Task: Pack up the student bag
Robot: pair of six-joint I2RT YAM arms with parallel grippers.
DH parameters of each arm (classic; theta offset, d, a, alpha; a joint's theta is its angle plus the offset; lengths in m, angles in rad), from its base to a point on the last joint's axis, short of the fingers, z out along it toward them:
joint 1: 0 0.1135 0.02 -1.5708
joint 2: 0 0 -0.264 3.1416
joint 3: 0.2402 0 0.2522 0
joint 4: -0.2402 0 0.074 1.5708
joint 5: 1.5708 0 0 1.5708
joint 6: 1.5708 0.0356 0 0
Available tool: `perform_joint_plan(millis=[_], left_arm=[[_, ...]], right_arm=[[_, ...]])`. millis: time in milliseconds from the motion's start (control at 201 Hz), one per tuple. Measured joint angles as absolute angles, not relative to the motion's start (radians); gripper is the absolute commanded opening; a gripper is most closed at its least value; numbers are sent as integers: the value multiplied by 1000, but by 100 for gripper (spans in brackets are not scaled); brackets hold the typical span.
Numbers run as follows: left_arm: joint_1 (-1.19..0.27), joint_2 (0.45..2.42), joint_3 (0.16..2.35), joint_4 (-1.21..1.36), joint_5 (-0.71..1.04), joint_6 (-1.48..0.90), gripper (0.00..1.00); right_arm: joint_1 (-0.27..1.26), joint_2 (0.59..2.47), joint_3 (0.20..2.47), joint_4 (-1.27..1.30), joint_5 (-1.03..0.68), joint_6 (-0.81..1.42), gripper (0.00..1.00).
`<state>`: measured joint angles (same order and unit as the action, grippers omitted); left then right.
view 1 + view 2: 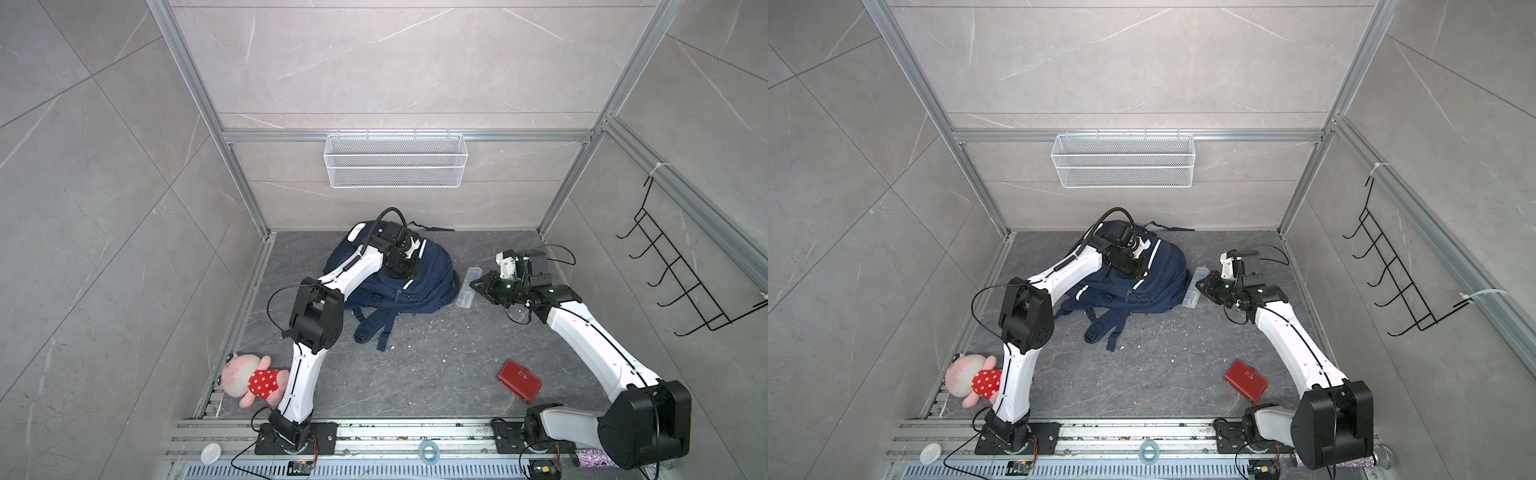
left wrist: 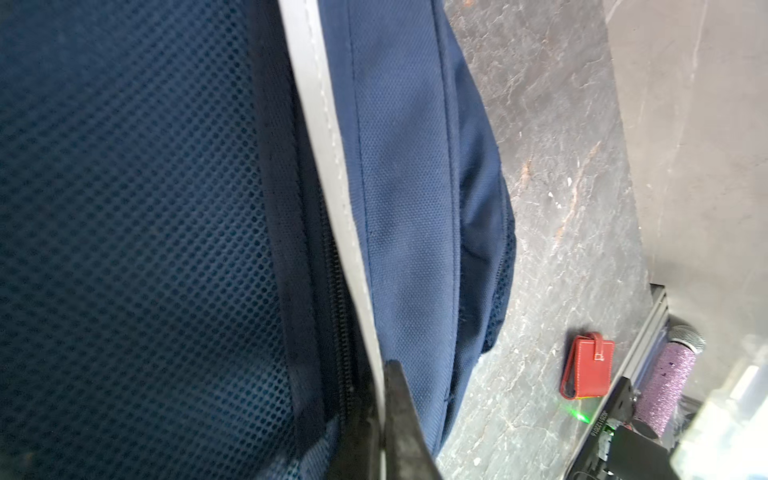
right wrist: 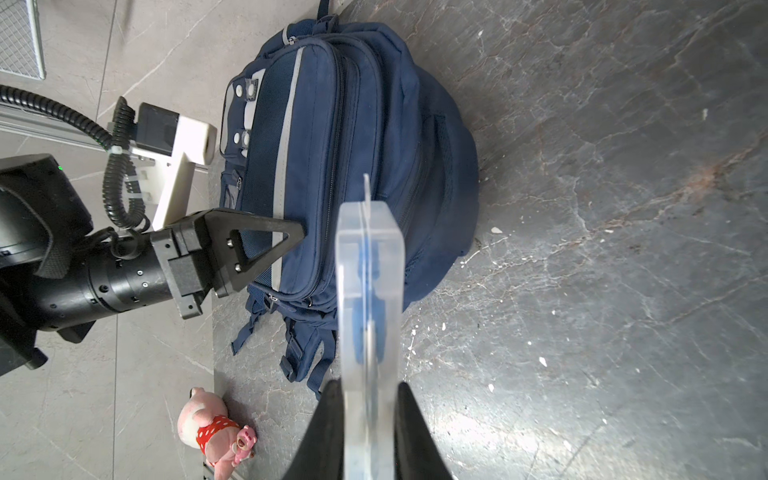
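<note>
At the far left, a pink plush toy (image 1: 251,380) in a red dotted garment is seen lying on the dark stone surface (image 1: 436,365), beside the lower link of the left arm. Further in, the left gripper (image 2: 388,368) is pressed down onto the student bag (image 1: 432,286). Its jaws are brought fully together, with the tips set against a pale stripe (image 2: 332,166) next to a zip. Whether fabric or a zip pull is pinched between them cannot be told. The student bag is laid flat near the middle of the surface, towards the back wall, with its front panel turned upward and its dark straps (image 1: 372,328) spread toward the near edge. In both top views it is partly covered by the left arm. A white wire basket (image 1: 395,166) is hung on the wall behind it. Just right of the bag, a clear plastic case (image 3: 368,270) is clamped near its middle between the fingers of the right gripper (image 3: 368,390), which are closed narrowly on it. Contact between case and bag cannot be judged. Further right and nearer the front edge, a red wallet (image 1: 519,381) is seen lying flat, well apart from the bag. A glittery purple microphone (image 2: 673,374) is seen by the rail at the far right.
</note>
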<state>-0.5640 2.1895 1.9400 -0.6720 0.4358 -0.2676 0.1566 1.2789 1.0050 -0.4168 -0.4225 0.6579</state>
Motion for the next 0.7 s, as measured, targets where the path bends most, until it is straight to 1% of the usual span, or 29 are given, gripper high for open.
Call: perform_joint_plan(millis=[189, 359, 548, 702], left_arm=[[-544, 2099, 1878, -624, 479, -330, 0], [-516, 2005, 1798, -560, 540, -413, 0], [-490, 1947, 1721, -453, 616, -517, 0], [-484, 1943, 1702, -386, 654, -567, 0]], right_arm=[[157, 1279, 965, -360, -431, 662, 0], [157, 1303, 963, -266, -487, 680, 0], [165, 1395, 972, -106, -579, 761, 0], [215, 1491, 1007, 15, -629, 830, 0]])
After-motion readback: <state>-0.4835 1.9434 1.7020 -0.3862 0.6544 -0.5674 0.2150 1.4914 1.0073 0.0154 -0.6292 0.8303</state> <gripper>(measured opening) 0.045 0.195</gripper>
